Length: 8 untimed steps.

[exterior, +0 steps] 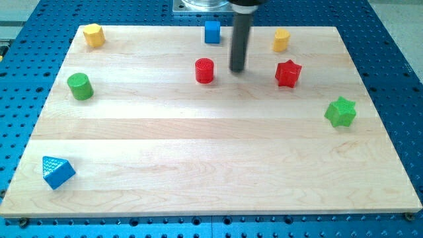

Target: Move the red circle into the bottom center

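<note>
Approach step, judging by the layout: tip (237, 70) down on desk (198, 172), just beside red circle (205, 71) at its 3 o'clock, apart from it, not yet pushing. No fingers on this rod, so nothing to report as open or closed.

Red circle in upper middle of desk, at about 12 o'clock from desk centre; goal at 6 o'clock edge, well apart. Next move probably calls for bringing tip around to 12 o'clock side of circle, between it and blue block (211, 31), then pushing toward 6 o'clock. Lane below looks free.

Circle upright, a round cylinder: long axis vertical, no pointing direction on desk.
</note>
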{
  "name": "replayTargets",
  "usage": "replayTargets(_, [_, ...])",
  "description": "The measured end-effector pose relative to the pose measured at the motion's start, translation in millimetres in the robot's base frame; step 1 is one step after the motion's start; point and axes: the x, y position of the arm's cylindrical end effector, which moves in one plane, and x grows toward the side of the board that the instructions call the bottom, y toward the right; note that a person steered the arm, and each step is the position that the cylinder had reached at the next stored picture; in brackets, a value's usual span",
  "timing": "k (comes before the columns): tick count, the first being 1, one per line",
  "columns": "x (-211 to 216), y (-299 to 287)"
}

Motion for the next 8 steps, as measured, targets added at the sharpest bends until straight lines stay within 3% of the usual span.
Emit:
replayTargets(2, [159.8,-107.8])
replayTargets(3, [107.2,-50.0])
replayTargets(4, [41.5,-56.1])
replayTargets(5, [60.0,-119.0])
replayTargets(6, [124.7,-144.1])
replayTargets(7, [89.1,-144.9])
replayTargets(8, [104.9,-193.3])
